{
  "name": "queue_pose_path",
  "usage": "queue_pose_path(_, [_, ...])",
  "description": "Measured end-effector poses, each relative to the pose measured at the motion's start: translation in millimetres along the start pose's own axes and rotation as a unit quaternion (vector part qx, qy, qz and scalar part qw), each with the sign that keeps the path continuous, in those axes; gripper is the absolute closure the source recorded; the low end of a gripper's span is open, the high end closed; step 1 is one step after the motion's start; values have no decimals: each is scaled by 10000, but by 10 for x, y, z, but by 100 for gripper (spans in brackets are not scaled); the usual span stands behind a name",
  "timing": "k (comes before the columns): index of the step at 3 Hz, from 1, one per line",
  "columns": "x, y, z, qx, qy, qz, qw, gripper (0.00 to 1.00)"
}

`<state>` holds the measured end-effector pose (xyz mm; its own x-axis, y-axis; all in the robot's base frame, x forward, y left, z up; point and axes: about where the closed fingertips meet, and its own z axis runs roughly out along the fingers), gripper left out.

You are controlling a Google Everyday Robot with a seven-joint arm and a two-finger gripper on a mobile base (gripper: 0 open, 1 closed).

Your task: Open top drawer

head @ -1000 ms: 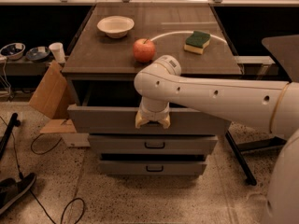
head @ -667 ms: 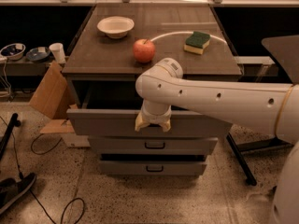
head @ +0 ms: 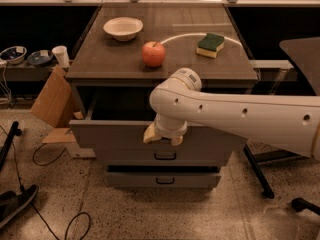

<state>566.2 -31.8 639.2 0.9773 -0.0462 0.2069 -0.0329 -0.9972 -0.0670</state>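
Note:
The top drawer (head: 110, 135) is the widest grey front of the cabinet, and it stands pulled out partway, with a dark gap behind its top edge. My gripper (head: 163, 138) hangs from the white arm (head: 235, 115) at the centre of this front. It covers the drawer's handle, which is hidden, and is shut on it. Two narrower drawers, the middle one (head: 200, 157) and the bottom one (head: 135, 180), are closed below, each with a small dark handle.
On the cabinet top (head: 100, 64) lie a red apple (head: 153, 54), a white bowl (head: 123, 28) and a green sponge (head: 210, 44). A cardboard piece (head: 52, 101) leans at the left. Cables (head: 47, 159) lie on the floor. A dark table leg (head: 257, 171) stands at the right.
The top drawer front has come a little further out towards the camera, and the gripper has moved out with it.

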Motion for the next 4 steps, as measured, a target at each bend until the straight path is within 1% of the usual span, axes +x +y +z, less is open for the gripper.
queue_pose_path(2, [-1, -1, -12, -6, -5, -11, 10000, 100])
queue_pose_path(4, [-98, -45, -43, -95, 45, -75, 9999, 100])
